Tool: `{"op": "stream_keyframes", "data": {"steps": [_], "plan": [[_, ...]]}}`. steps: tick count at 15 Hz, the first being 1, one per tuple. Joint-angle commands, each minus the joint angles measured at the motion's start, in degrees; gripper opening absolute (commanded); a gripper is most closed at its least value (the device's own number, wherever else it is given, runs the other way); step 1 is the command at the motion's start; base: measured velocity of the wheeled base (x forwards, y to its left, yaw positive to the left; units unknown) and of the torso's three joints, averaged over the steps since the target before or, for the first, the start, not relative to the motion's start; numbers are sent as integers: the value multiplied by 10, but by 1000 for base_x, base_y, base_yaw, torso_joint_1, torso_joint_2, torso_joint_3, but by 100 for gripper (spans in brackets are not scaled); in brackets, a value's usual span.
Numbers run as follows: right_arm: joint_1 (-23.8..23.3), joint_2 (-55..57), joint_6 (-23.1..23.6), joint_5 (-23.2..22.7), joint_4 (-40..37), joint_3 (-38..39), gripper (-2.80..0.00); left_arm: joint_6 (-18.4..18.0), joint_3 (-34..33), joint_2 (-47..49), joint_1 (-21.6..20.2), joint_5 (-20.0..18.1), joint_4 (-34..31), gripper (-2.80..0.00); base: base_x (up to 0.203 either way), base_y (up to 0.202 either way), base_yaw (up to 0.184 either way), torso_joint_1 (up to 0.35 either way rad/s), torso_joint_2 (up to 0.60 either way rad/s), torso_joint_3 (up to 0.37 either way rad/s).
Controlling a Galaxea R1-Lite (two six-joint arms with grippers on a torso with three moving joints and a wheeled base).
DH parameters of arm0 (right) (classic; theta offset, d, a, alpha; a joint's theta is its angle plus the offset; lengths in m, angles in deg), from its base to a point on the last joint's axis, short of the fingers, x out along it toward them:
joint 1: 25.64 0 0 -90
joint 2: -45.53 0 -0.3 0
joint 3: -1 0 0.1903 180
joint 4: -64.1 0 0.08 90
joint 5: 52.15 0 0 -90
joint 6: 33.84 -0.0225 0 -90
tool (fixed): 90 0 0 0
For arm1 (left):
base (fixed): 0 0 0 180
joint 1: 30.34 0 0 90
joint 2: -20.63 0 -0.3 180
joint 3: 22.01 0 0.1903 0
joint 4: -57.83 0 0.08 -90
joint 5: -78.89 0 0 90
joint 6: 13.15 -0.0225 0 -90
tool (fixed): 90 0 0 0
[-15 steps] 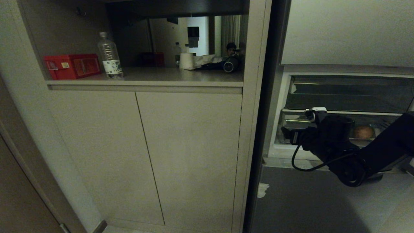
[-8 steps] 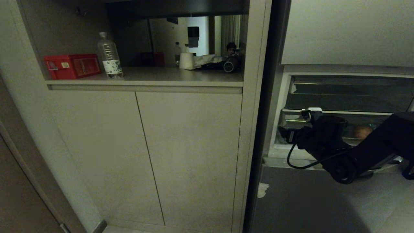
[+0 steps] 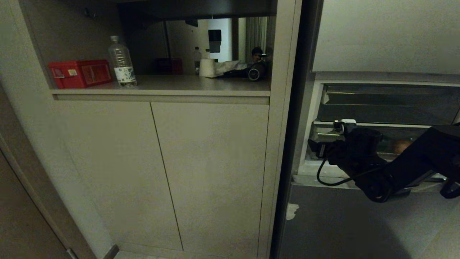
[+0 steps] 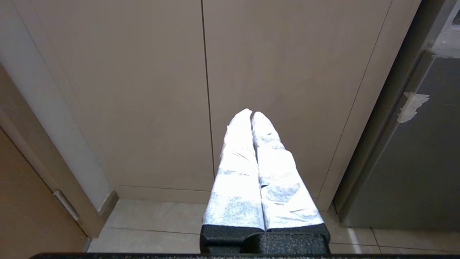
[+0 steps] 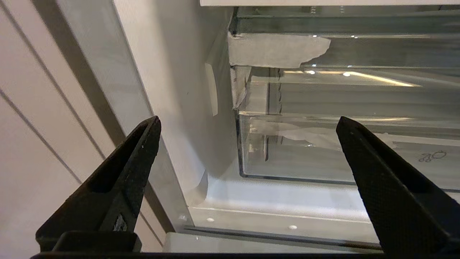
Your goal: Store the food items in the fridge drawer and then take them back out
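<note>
My right gripper (image 3: 315, 148) reaches into the open fridge at the left end of the clear fridge drawer (image 3: 409, 138). In the right wrist view the right gripper (image 5: 248, 120) is open and empty. Its black fingers (image 5: 136, 154) frame the fridge drawer's (image 5: 323, 154) front left corner and the white inner fridge wall. One food item, tan-brown and rounded (image 3: 401, 145), lies inside the drawer, half hidden behind my right forearm. My left gripper (image 4: 251, 112) is parked low in front of the cabinet doors, its white-wrapped fingers shut on nothing.
A smoky-dark tray (image 3: 388, 104) with white tape (image 5: 276, 50) sits above the drawer. The grey lower fridge door (image 3: 352, 223) is below my arm. On the cabinet shelf to the left stand a red box (image 3: 79, 73), a water bottle (image 3: 122, 66) and a paper roll (image 3: 206, 67).
My right arm has moved left along the drawer front. It now covers more of the tan-brown item. The left arm has stayed still.
</note>
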State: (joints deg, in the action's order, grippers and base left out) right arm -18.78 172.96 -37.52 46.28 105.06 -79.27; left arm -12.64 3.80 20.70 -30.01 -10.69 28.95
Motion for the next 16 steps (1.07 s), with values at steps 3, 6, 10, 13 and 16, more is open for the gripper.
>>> {"op": "stream_keyframes", "data": {"steps": [3,6,10,13,16], "plan": [[-1,11,0,11,4,-9,0,0,0,0,0,0,0,-280,0,0,0,0,0,0],[-3,12,0,16,4,-17,0,0,0,0,0,0,0,-280,0,0,0,0,0,0],[-4,12,-1,17,4,-16,0,0,0,0,0,0,0,-280,0,0,0,0,0,0],[-5,13,0,16,4,-19,0,0,0,0,0,0,0,-280,0,0,0,0,0,0],[-5,20,-1,17,4,-22,0,0,0,0,0,0,0,-280,0,0,0,0,0,0]]}}
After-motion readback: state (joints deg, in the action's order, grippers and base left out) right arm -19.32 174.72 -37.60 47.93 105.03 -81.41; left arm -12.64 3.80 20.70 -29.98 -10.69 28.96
